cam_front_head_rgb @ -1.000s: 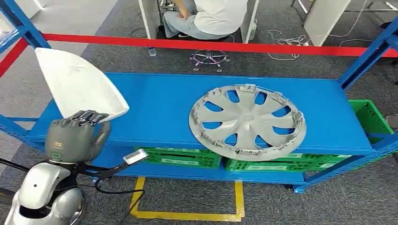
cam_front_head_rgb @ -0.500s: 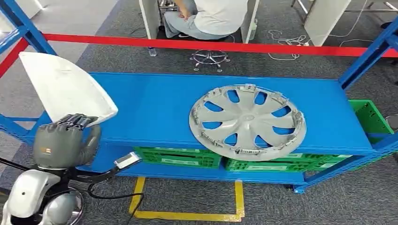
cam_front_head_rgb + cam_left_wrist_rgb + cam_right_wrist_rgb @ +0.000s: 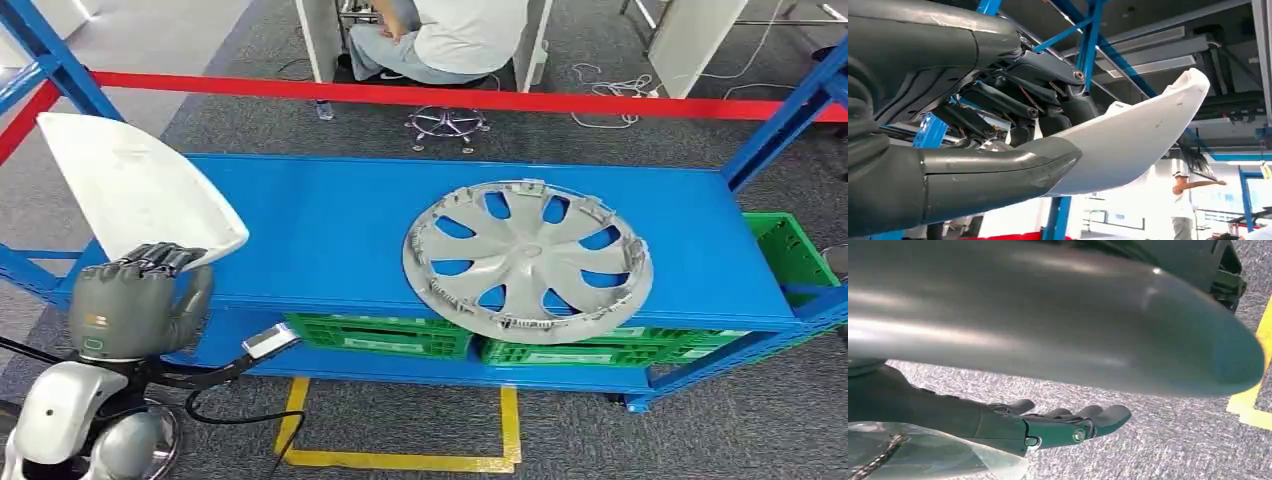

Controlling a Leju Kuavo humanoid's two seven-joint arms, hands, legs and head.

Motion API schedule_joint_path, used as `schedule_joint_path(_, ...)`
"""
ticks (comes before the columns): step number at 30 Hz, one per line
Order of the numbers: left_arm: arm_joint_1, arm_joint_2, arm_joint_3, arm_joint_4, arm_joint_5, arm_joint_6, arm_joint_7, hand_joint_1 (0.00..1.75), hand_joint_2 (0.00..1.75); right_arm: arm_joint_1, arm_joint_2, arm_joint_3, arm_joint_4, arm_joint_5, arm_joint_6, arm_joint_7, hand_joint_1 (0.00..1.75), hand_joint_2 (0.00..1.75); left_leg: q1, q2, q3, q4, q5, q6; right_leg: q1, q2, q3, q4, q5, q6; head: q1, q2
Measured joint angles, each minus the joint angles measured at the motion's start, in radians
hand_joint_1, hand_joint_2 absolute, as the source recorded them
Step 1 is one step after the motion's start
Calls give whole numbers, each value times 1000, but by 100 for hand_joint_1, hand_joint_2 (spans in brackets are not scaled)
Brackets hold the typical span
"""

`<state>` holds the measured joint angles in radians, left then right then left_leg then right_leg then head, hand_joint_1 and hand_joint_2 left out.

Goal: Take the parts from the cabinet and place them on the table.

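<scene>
My left hand [image 3: 135, 300] grips the near edge of a white curved plastic part [image 3: 140, 185], holding it tilted up at the left end of the blue shelf [image 3: 330, 230]. In the left wrist view the thumb [image 3: 998, 167] and dark fingers [image 3: 1048, 95] clamp the white part [image 3: 1133, 145] from both sides. A grey wheel cover [image 3: 527, 258] lies flat on the shelf, right of centre, overhanging its front edge. My right hand [image 3: 1063, 425] hangs over the carpet with its fingers loosely extended and nothing in it.
Green crates [image 3: 400, 335] sit on the lower shelf, and another green crate [image 3: 790, 255] stands at the right. Blue uprights [image 3: 60, 60] frame the rack and a red beam [image 3: 450, 97] runs across behind it. A seated person [image 3: 450, 35] is beyond. Yellow floor tape [image 3: 400, 455] marks the carpet.
My left hand has pulled the white part to the left and slightly toward me, off the shelf's left end. The wheel cover has not moved.
</scene>
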<state>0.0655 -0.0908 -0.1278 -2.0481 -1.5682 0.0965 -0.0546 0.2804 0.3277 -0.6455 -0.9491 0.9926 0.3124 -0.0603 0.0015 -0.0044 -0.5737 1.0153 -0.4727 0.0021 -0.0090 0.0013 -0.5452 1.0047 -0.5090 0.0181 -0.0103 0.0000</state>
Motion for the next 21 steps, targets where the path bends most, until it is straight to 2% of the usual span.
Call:
schedule_joint_path(12,1,-2,5,0,0,-3,0,175,175,0,0,-10,6,-1,0,-2,0,0,-1,0,0,0,0,0,-1,0,0,0,0,0,0,0)
schedule_joint_path(21,18,-15,37,0,1,-5,-14,175,175,20,3,48,-23,-119,-3,73,0,0,-7,0,0,3,-4,6,-6,0,0,-1,1,5,0,0)
